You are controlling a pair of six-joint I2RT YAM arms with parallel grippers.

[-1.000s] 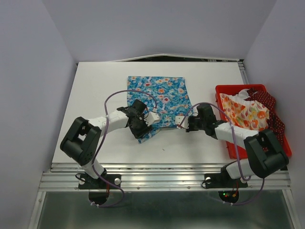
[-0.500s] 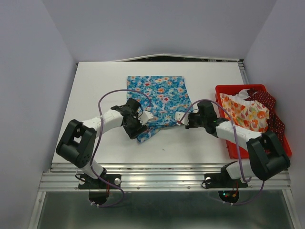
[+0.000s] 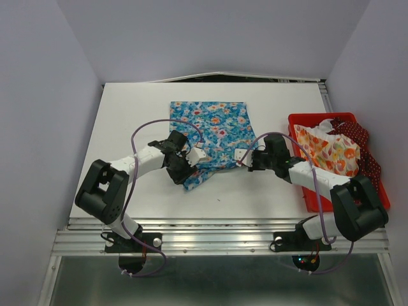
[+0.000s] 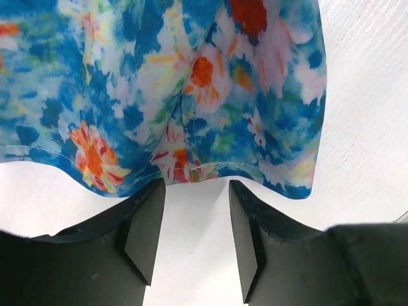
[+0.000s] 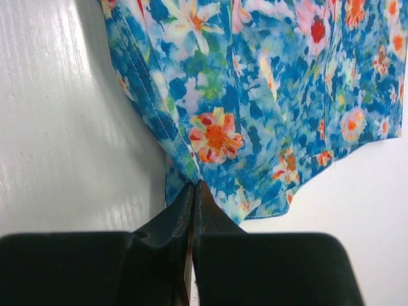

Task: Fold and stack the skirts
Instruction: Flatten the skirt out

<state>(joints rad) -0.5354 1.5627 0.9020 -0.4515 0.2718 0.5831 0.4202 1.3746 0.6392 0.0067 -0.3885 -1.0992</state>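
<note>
Blue skirt [image 3: 213, 131] flat on desk [image 3: 127, 115]; R pincer [image 5: 193, 186] clamps near hem for folding, L pincer [image 4: 195, 186] wide at hem.

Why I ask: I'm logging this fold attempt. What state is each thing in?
Blue flowered cloth skirt: spread flat, unfolded, near-left corner rumpled.
Left hand: open, fingers at the skirt's hem.
Right hand: shut on the blue skirt's near edge.
Cream-white skirt with orange flowers: crumpled in the bin.
Dark red dotted skirt: crumpled along the bin's right side.
Red plastic bin: holding both crumpled skirts.
</note>
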